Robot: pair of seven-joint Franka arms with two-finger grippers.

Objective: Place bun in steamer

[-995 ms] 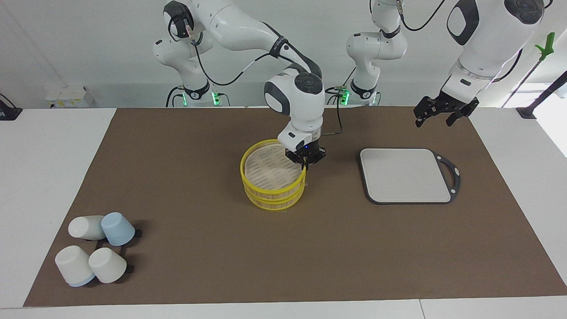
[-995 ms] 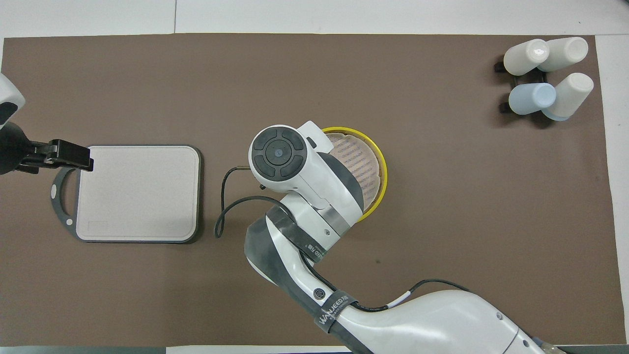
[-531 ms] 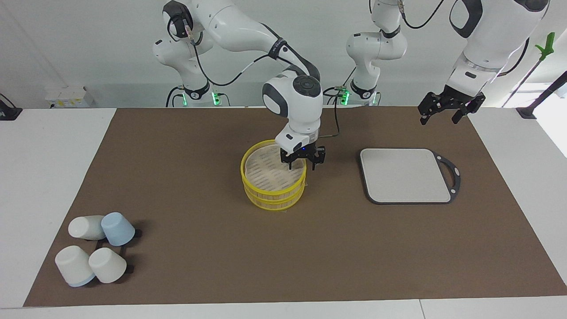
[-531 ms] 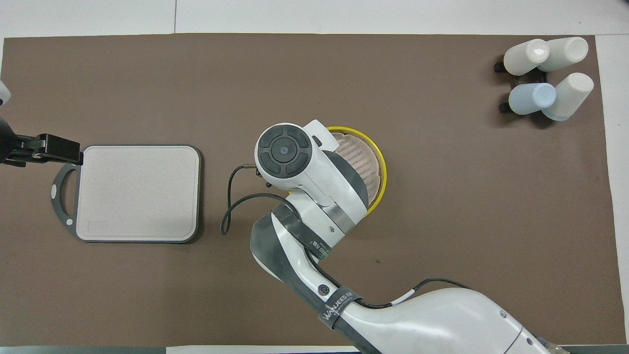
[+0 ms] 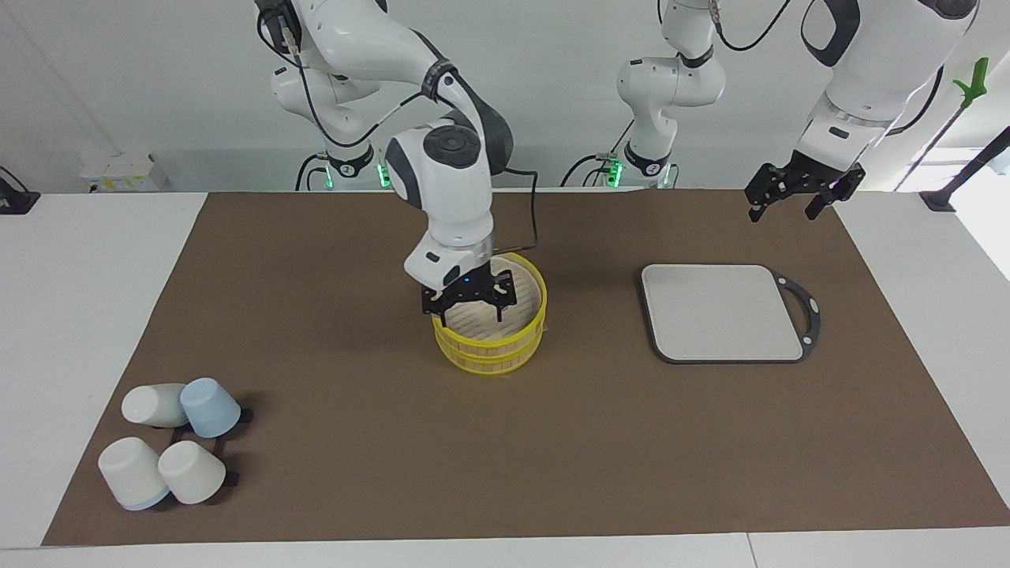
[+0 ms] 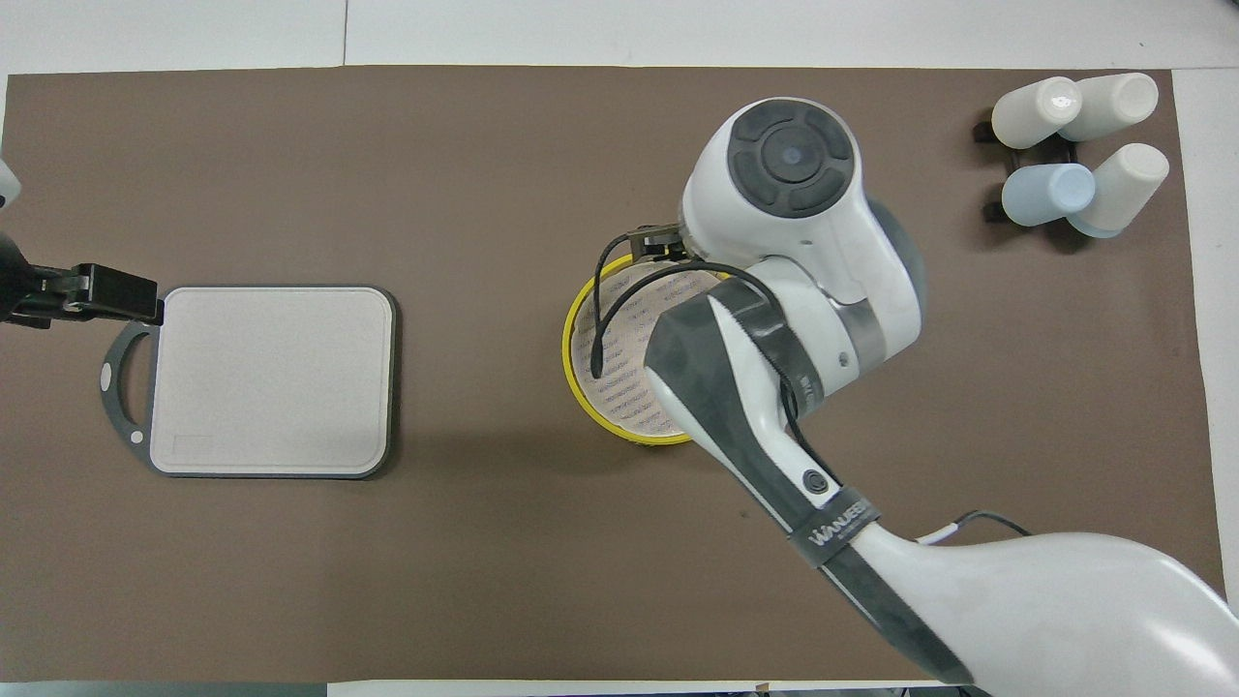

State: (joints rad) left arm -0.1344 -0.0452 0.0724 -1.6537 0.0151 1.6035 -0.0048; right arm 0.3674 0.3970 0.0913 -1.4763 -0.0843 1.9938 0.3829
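Yellow-rimmed steamer (image 5: 505,335) sits mid-mat under the right gripper (image 5: 471,309), fingers spread wide and empty. Left gripper (image 5: 795,203) waits, spread, near the grey board (image 5: 722,312).

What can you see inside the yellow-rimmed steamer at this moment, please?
The steamer shows a pale, marked liner on its floor and the open right gripper over it. No bun shows, though the arm covers part of the floor in both views.
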